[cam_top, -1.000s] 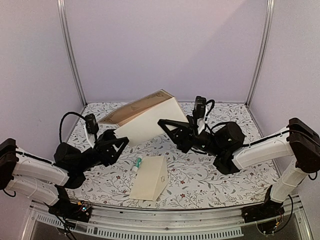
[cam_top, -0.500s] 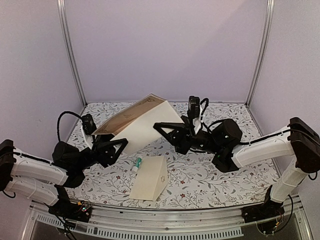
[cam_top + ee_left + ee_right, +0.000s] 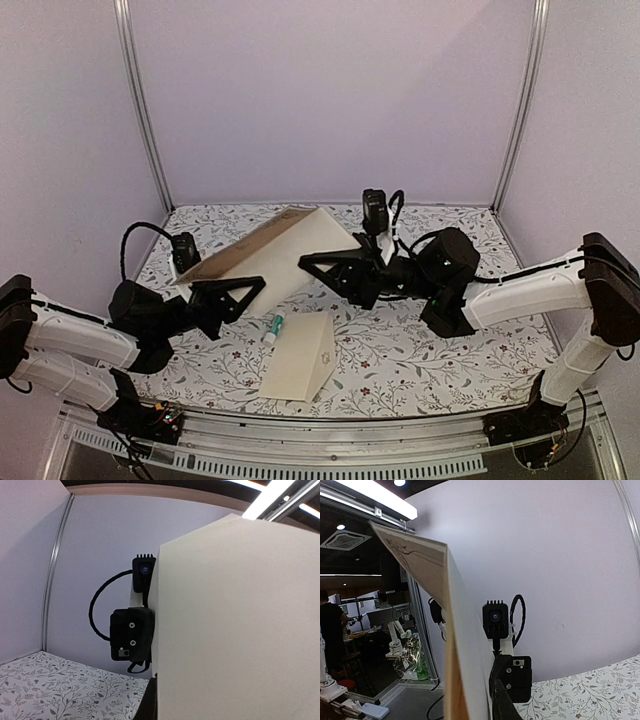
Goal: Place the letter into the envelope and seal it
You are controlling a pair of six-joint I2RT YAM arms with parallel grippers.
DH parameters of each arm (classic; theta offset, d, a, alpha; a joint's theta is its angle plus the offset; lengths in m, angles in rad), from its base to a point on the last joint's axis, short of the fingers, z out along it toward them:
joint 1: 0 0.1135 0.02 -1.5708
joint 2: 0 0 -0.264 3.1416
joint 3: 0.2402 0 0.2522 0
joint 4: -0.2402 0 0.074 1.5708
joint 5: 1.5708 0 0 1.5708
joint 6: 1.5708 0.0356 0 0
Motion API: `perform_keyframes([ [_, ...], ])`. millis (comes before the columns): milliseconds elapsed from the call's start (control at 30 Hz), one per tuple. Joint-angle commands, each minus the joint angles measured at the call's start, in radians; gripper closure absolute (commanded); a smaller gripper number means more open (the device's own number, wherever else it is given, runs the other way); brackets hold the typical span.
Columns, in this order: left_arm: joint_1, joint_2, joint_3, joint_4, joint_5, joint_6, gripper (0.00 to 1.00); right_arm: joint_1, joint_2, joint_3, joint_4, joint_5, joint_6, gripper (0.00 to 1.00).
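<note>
The letter (image 3: 285, 250), tan with a dark border on top and pale underneath, hangs tilted above the table between both arms. My left gripper (image 3: 250, 288) is shut on its lower left edge. In the left wrist view the pale sheet (image 3: 235, 620) fills the right side, and one dark finger (image 3: 150, 700) presses against it. My right gripper (image 3: 312, 264) is at the sheet's right edge. In the right wrist view the letter (image 3: 465, 645) stands edge-on beside one finger (image 3: 502, 705), and any gap there is hidden. The cream envelope (image 3: 300, 368) lies on the table below, touched by neither gripper.
A green and white glue stick (image 3: 275, 325) lies just left of the envelope's top corner. The floral table (image 3: 420, 350) is closed in by lilac walls and two metal posts (image 3: 140, 110). Each wrist view shows the other arm's camera (image 3: 131, 635) behind the sheet.
The letter has sunk and shifted left. My left gripper has closed on its lower edge. The right arm has moved left with the sheet.
</note>
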Motion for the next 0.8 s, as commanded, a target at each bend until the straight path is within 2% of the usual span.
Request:
perform_keyframes([
  [0, -0.005, -0.010, 0.001, 0.088, -0.017, -0.012, 1.00, 0.001, -0.018, 0.008, -0.039, 0.028, 0.004, 0.70],
  [67, -0.006, -0.016, -0.011, 0.096, -0.052, -0.025, 1.00, 0.001, -0.017, 0.009, -0.038, 0.037, -0.001, 0.53],
  [100, -0.006, -0.020, -0.018, 0.102, -0.075, -0.035, 1.00, 0.001, -0.015, 0.012, -0.037, 0.038, -0.002, 0.47],
  [167, -0.006, -0.020, -0.031, 0.117, -0.113, -0.055, 1.00, 0.002, -0.001, 0.021, -0.029, 0.035, -0.002, 0.44],
  [400, -0.006, -0.033, -0.046, 0.113, -0.183, -0.061, 1.00, 0.002, 0.051, 0.055, -0.004, 0.009, 0.018, 0.53],
  [600, -0.007, -0.063, -0.048, 0.087, -0.191, -0.056, 1.00, 0.002, 0.063, 0.059, -0.009, 0.021, 0.016, 0.70],
  [767, -0.007, -0.054, -0.041, 0.082, -0.194, -0.047, 1.00, 0.003, 0.090, 0.083, -0.024, 0.008, 0.031, 0.70],
])
